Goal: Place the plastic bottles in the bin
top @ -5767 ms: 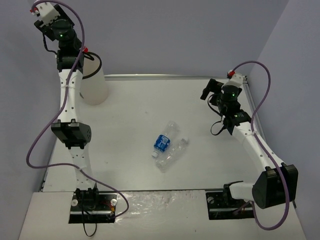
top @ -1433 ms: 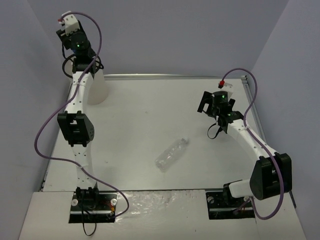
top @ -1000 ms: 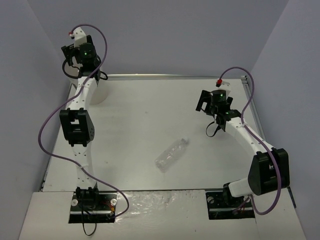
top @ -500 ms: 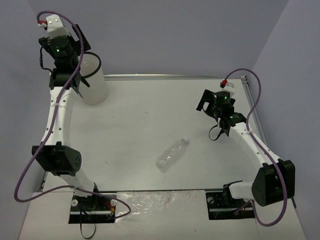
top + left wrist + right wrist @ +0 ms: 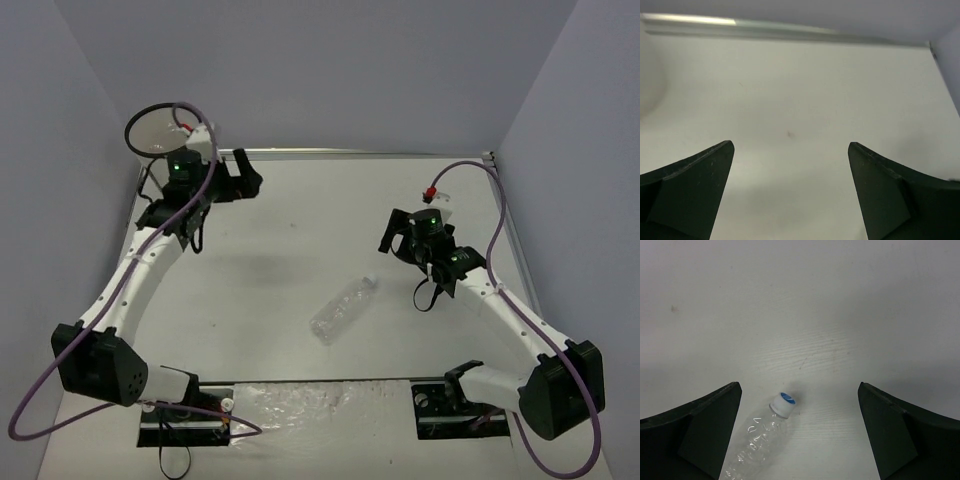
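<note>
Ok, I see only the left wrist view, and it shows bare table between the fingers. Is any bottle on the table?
Observer: Yes, one plain clear bottle lies on its side near the middle of the table.
Operator: Which end effector is nearer to it?
Observer: The right end effector; the bottle's cap shows in its wrist view.
Operator: And where is the bin?
Observer: The bin is in the far left corner, behind the left end effector.
</note>
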`<act>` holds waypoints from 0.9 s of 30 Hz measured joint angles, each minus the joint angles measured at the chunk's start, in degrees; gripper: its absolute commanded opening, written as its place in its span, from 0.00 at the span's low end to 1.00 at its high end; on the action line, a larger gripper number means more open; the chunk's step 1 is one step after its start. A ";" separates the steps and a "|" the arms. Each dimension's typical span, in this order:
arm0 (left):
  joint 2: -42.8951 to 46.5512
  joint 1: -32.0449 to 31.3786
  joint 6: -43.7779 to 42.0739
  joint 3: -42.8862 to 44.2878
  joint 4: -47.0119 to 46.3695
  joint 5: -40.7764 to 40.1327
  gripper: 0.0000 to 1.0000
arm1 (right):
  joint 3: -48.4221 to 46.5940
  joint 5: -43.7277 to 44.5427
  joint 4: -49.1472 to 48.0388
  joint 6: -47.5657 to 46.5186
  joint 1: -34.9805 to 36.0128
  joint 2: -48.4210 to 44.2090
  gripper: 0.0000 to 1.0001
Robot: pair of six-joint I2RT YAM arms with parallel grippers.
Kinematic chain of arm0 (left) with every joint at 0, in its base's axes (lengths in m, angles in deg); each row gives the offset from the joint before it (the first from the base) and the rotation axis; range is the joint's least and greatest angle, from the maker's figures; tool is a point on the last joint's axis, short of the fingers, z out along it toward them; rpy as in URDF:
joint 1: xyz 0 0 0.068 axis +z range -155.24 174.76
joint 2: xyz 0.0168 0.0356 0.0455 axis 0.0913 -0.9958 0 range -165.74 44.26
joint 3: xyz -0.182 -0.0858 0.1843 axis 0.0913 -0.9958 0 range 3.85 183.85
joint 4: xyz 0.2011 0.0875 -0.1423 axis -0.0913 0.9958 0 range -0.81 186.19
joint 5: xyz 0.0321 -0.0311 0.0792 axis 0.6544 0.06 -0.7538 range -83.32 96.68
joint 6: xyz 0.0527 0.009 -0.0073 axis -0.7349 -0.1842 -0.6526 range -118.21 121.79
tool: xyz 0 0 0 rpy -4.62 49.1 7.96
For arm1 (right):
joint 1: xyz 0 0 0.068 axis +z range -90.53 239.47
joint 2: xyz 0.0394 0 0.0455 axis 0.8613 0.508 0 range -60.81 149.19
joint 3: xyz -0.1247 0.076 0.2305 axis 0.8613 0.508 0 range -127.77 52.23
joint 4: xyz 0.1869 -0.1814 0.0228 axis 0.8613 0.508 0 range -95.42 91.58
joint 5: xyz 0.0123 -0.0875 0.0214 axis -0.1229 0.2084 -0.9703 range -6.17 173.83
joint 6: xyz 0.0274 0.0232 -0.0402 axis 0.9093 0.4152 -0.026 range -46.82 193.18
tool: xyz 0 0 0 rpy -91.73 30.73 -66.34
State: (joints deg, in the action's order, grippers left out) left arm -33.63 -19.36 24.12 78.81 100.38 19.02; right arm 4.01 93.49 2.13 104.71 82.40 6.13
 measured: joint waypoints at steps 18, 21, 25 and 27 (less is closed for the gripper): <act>-18.22 -30.18 -3.60 -7.49 0.02 7.50 0.97 | -7.88 6.74 4.39 9.22 -5.48 9.02 1.00; -24.40 -33.09 -3.41 -6.40 1.08 7.05 0.97 | -14.15 7.72 3.67 8.92 -5.48 11.95 1.00; -29.39 -35.59 -2.96 -4.41 2.19 6.75 0.97 | -18.37 8.41 2.29 7.70 -5.39 14.35 1.00; -29.62 -35.95 -2.44 -3.69 1.93 6.81 0.97 | -19.30 8.81 2.28 7.18 -5.37 15.47 1.00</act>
State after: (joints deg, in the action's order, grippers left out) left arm -63.25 -55.31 21.68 75.12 102.32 25.83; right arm -15.29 102.30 4.41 111.89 77.03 21.60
